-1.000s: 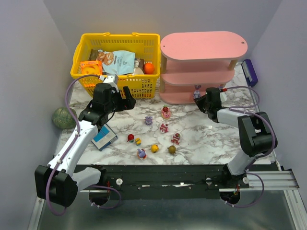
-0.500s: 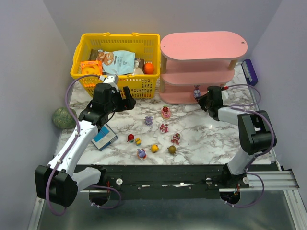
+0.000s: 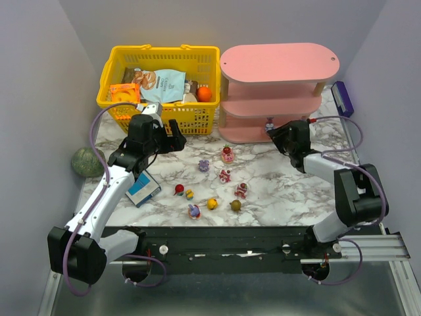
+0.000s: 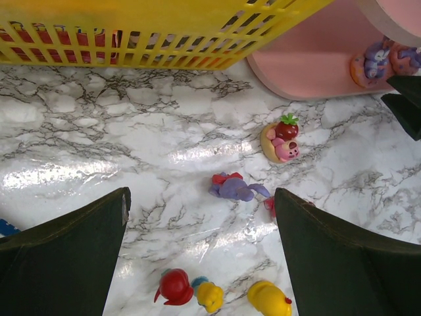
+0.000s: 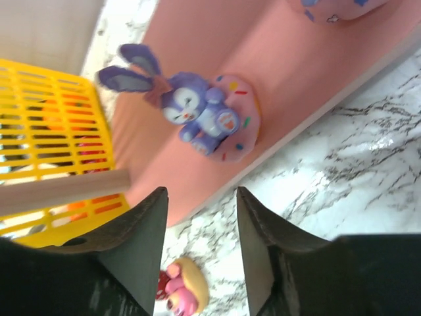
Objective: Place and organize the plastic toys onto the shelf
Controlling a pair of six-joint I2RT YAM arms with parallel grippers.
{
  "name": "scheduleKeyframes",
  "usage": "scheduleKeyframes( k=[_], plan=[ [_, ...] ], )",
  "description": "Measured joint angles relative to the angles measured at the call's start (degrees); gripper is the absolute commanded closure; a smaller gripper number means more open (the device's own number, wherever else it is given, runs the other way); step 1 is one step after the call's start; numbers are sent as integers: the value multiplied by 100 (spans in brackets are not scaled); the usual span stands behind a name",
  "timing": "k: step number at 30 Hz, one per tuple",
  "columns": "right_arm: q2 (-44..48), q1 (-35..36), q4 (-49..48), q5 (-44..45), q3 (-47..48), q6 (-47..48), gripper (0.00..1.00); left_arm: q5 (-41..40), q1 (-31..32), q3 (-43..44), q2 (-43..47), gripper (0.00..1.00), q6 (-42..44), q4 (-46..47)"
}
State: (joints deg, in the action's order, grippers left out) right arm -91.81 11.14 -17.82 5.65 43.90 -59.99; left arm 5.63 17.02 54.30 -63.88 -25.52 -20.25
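Your right fingers point(image 5: 141, 250) gape empty before the purple bunny point(image 5: 197, 115), apparently on the shelf point(image 5: 217, 46)'s bottom board; your left fingers point(image 4: 66, 250) spread wide.

The worktop point(image 4: 85, 131) is finished in a glossy marble pattern. The shelf point(image 3: 279, 62) is built of matt pink boards and pale wooden posts point(image 5: 59, 191). The toys point(image 4: 281, 140) are moulded in shiny plastic.

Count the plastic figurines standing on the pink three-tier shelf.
2, both on the bottom board of the pink shelf: a purple bunny figurine on a pink base near the front edge, and a second figurine beside it. The middle board is largely hidden and may hold more.
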Motion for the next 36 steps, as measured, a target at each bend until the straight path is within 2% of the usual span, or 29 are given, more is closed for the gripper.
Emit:
scheduleKeyframes(
  k=[6, 14, 18, 22, 25, 29, 36],
  plan=[
    [876, 0, 293, -118, -234, 195, 37, 2, 0, -2, 7, 1, -2, -2],
    [1672, 245, 1381, -732, -96, 1152, 30, 37, 0, -236, 297, 1, -46, 103],
    [2155, 839, 1971, -815, -118, 1545, 25, 142, 0, -372, 365, 1, -96, 177],
    [2389, 1851, 2337, -688, -92, 1805, 22, 339, 0, -472, 361, 1, -208, 225],
    [2140, 2577, 2533, -514, 146, 1899, 21, 417, 0, -470, 321, 1, -267, 225],
    [1290, 3204, 2660, -330, 977, 1945, 21, 420, 0, -402, 225, 1, -328, 85],
    [-131, 3674, 2909, -262, 2516, 1541, 27, -96, 0, -37, 247, 1, -411, -474]
  ],
)
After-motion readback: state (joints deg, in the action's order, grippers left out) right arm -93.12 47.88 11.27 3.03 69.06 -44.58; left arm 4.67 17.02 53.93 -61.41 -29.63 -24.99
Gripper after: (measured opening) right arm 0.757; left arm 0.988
